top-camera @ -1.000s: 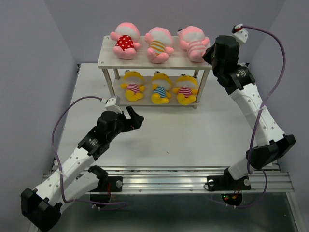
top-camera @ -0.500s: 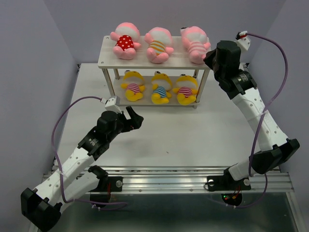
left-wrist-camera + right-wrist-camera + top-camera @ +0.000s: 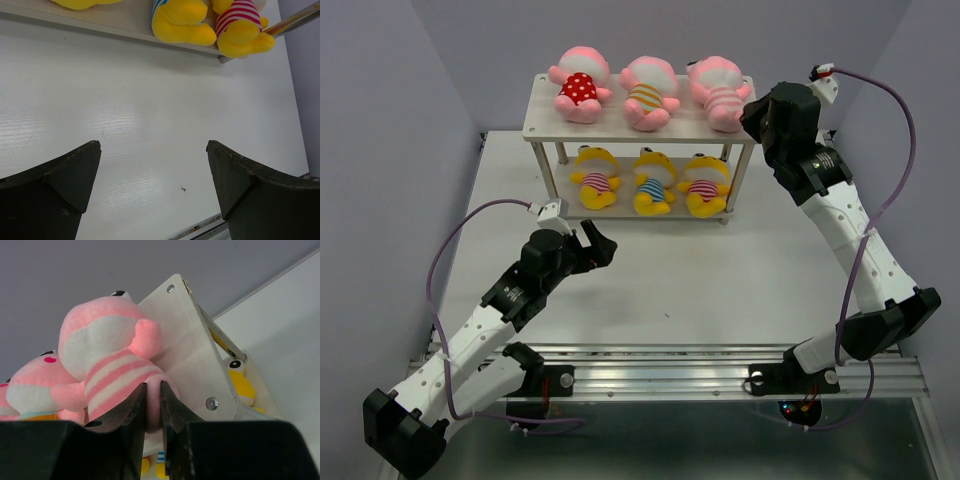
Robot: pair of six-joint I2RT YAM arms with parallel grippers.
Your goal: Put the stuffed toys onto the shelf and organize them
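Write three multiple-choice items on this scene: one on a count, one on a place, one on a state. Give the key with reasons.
1. How many yellow toys sit on the lower board?
A. two
B. three
C. five

2. Where is the pink toy in the red polka-dot outfit?
A. middle of the lower board
B. held by the right arm
C. left end of the top board

3. What state is the left gripper in?
A. open and empty
B. shut on a yellow toy
C. shut on a cable

Key:
1 B, three yellow toys line up side by side under the top board.
2 C, it is the leftmost of the three pink toys up there.
3 A, its jaws stand wide apart with nothing between them.
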